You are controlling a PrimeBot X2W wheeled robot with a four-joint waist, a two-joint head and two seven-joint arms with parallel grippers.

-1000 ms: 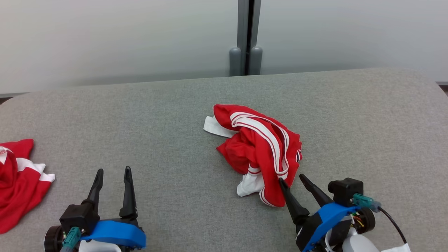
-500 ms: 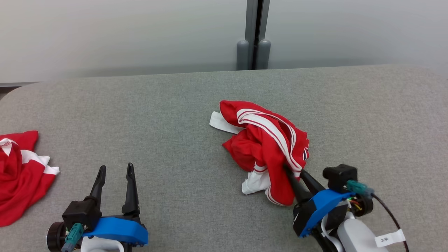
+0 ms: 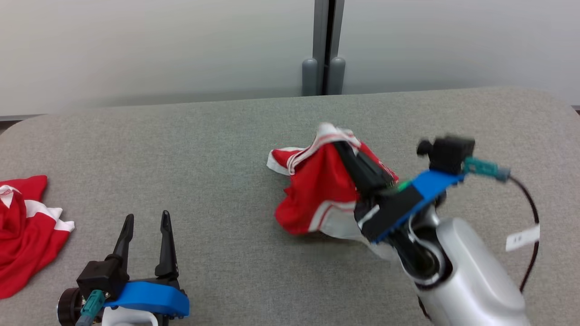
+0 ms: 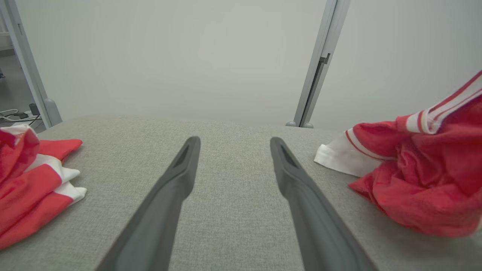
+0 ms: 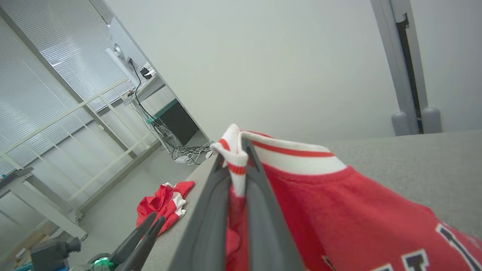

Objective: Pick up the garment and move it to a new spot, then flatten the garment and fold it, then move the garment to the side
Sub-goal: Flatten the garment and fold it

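The garment (image 3: 317, 190) is a crumpled red top with white striped trim, at the middle of the grey table (image 3: 204, 149). My right gripper (image 3: 339, 146) is shut on its white and red striped edge and holds that edge raised, so the cloth hangs down to the table. In the right wrist view the trim is pinched between the fingertips of my right gripper (image 5: 236, 154), and the red garment (image 5: 320, 203) drapes to the right. My left gripper (image 3: 146, 219) stands open and holds nothing at the lower left, its fingers (image 4: 180, 169) well apart, with the garment (image 4: 421, 177) off to its right.
A second red and white cloth (image 3: 22, 226) lies at the table's left edge, left of my left gripper. A grey post (image 3: 322, 68) stands behind the table's far edge against a pale wall. Bare grey surface lies between the two cloths.
My right gripper has shut on the garment's striped edge and risen away from the near edge, pulling the cloth up with it. My left gripper has stayed open in place.
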